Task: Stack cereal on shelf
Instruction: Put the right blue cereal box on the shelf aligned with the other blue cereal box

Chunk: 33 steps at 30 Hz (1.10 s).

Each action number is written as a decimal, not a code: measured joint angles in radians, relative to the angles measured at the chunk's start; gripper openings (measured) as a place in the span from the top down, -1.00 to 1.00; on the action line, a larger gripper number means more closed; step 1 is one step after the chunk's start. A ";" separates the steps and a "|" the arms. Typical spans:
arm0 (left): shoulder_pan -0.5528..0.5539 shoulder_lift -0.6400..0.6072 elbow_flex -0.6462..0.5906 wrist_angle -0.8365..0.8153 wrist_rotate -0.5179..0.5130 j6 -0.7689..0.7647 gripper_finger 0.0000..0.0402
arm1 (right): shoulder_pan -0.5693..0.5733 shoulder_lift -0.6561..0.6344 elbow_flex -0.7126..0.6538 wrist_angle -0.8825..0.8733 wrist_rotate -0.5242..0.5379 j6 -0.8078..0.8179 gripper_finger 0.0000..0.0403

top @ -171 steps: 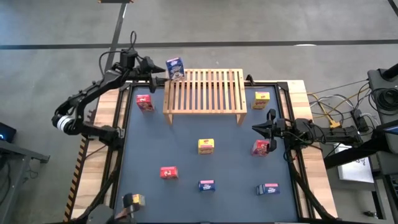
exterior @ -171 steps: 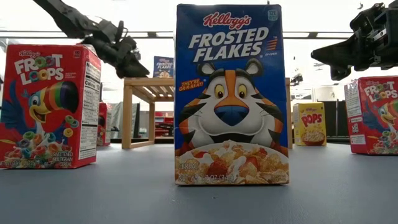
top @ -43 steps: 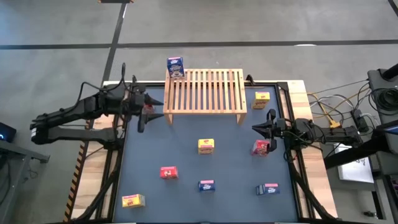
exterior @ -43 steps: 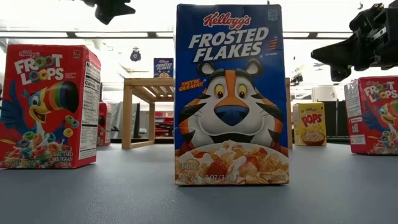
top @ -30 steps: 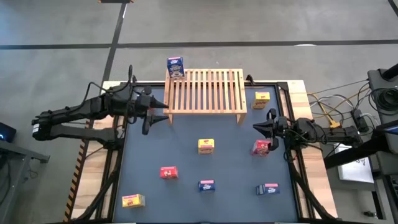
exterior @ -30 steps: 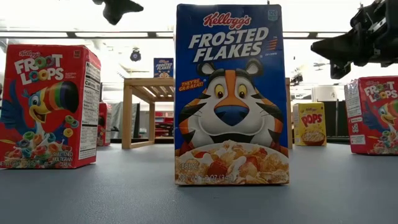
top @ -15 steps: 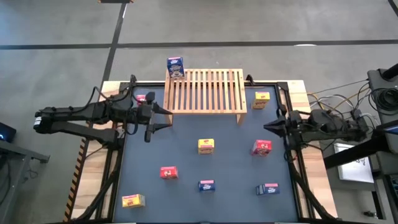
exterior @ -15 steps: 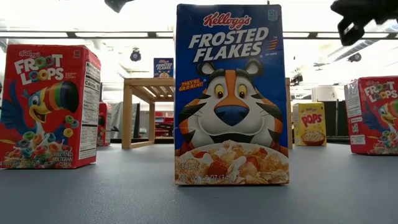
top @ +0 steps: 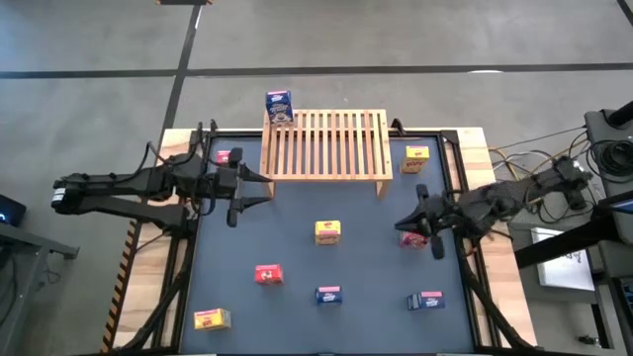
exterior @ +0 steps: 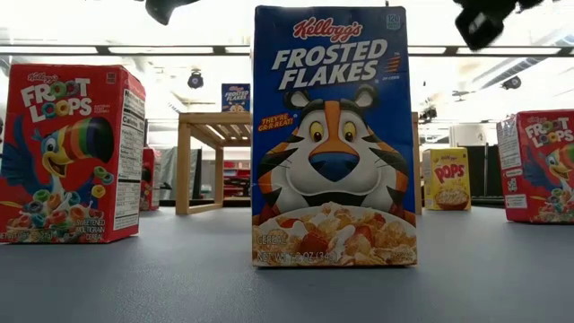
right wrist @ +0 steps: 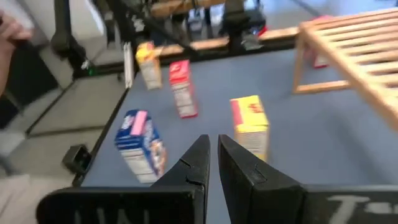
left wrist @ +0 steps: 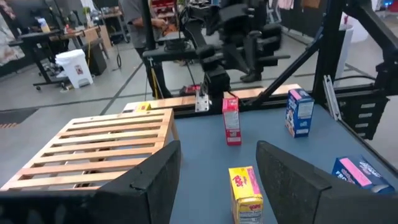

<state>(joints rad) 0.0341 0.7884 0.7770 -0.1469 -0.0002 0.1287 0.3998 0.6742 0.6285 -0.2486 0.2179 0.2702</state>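
The shelf (top: 324, 146), a slatted wooden rack, stands at the table's far middle. One blue cereal box (top: 278, 107) stands upright on its far left corner. Other cereal boxes stand scattered on the dark mat: a yellow one (top: 327, 231) in the middle, a red one (top: 415, 240) at the right, a red one (top: 226, 156) left of the shelf. My left gripper (top: 259, 188) hovers open and empty by the shelf's near left leg, pointing toward the table's right edge. My right gripper (top: 400, 222) hangs shut and empty above the right-hand red box.
More boxes stand on the mat: yellow (top: 416, 158) right of the shelf, red (top: 267, 274), blue (top: 328, 295), blue (top: 426, 300) and yellow (top: 212, 318) toward the near edge. The big blue box (exterior: 334, 135) fills the low view. Black frame rails run along both table sides.
My right gripper, still shut, has risen from beside the table's right edge and swung toward the table's middle, over the right-hand red box. My left gripper, still open, has moved well toward the near edge. No box has moved.
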 joint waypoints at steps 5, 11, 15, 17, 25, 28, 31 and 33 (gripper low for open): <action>0.000 -0.027 -0.026 0.021 -0.001 0.003 0.04 | 0.191 0.178 0.151 -0.070 0.118 -0.058 0.89; 0.000 -0.030 -0.034 0.029 -0.014 0.005 0.04 | 0.360 0.353 0.283 -0.374 0.269 0.165 0.89; 0.000 -0.018 -0.034 0.031 -0.015 0.023 0.04 | 0.449 0.436 0.369 -0.472 0.273 0.307 0.89; 0.000 -0.009 -0.034 0.035 -0.015 0.029 0.04 | 0.482 0.473 0.415 -0.473 0.276 0.310 0.88; 0.000 0.042 -0.034 0.057 -0.016 0.019 0.04 | 0.539 0.579 0.579 -0.543 0.390 0.319 0.60; 0.000 0.060 -0.034 0.059 -0.016 0.005 0.04 | 0.556 0.594 0.593 -0.606 0.437 0.375 0.43; 0.000 0.072 -0.034 0.058 -0.016 -0.005 0.04 | 0.559 0.590 0.596 -0.675 0.413 0.484 0.29; 0.000 0.074 -0.034 0.058 -0.016 -0.006 0.04 | 0.559 0.579 0.595 -0.717 0.355 0.563 0.23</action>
<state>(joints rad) 0.0343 0.8627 0.7433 -0.0885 -0.0162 0.1223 0.9587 1.2529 1.2236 -0.9653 0.5731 0.8336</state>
